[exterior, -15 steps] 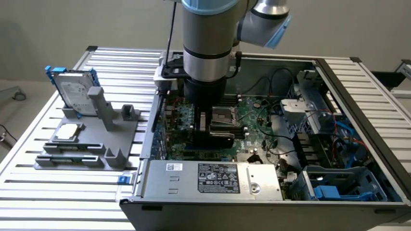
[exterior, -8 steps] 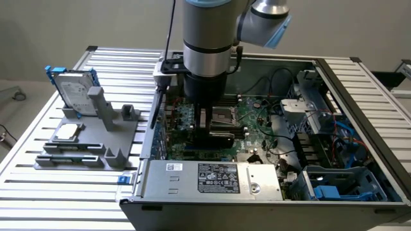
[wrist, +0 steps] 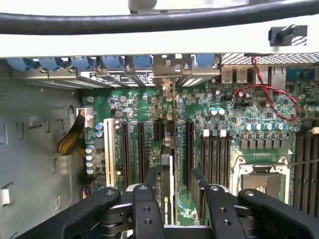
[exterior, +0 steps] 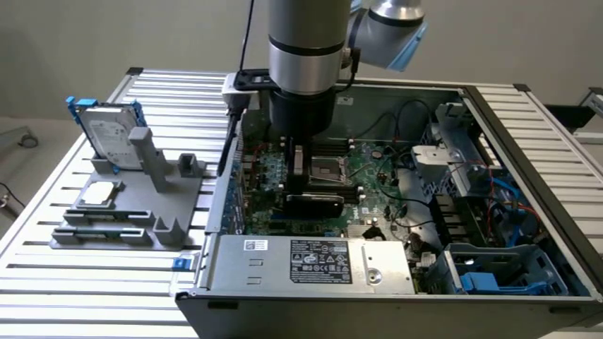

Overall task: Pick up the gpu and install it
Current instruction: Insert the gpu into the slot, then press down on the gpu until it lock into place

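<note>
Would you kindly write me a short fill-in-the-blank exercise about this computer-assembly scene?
1. The tool is shut on the ___, seen edge-on in the wrist view.
2. It hangs above the green ___ inside the open computer case.
3. The hard drive stands in the gray fixture, on the exterior view's ___ of the case.
Missing words: gpu; motherboard; left.

Open-topped case [exterior: 377,318] gives access; rear brackets [wrist: 169,67] and slots [wrist: 140,149] crowd the gpu [wrist: 168,167].
</note>
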